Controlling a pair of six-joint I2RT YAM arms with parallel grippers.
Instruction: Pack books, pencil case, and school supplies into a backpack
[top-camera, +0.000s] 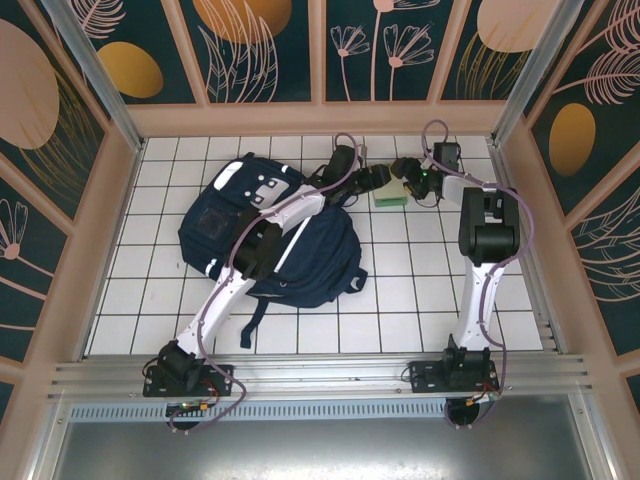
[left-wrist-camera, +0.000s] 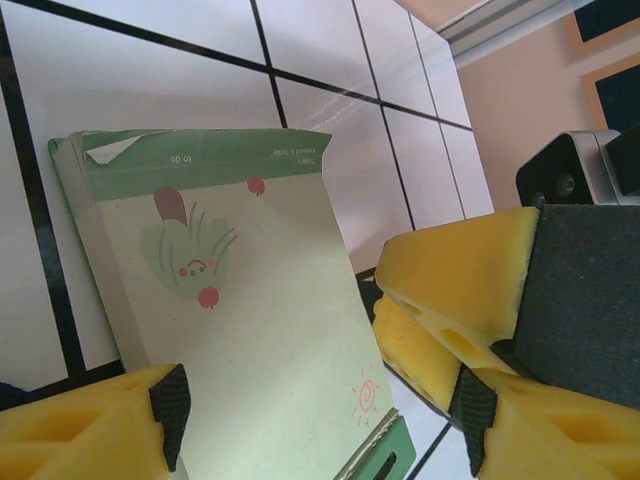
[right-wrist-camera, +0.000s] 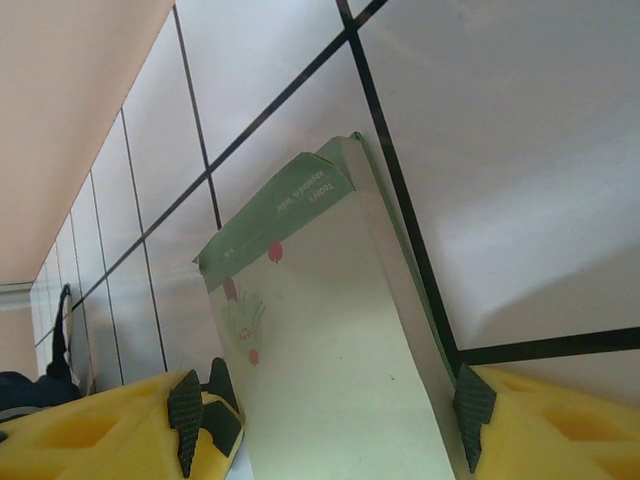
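The pack (left-wrist-camera: 250, 330) is presenting pale green, with a darker green band, red dots and a small orange sun drawing. The backpack (top-camera: 205, 235) is presenting navy blue, with a white stripe and grey patches. The table (top-camera: 420, 300) is presenting white tiles with black lines.

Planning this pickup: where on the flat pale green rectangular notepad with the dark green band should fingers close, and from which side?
Probably over its thickness at the side edges, one gripper from the left and one from the right, coming in low. The pale green notepad lies flat on the white tiled table; it is too wide for the open fingers, but its thickness fits between them.
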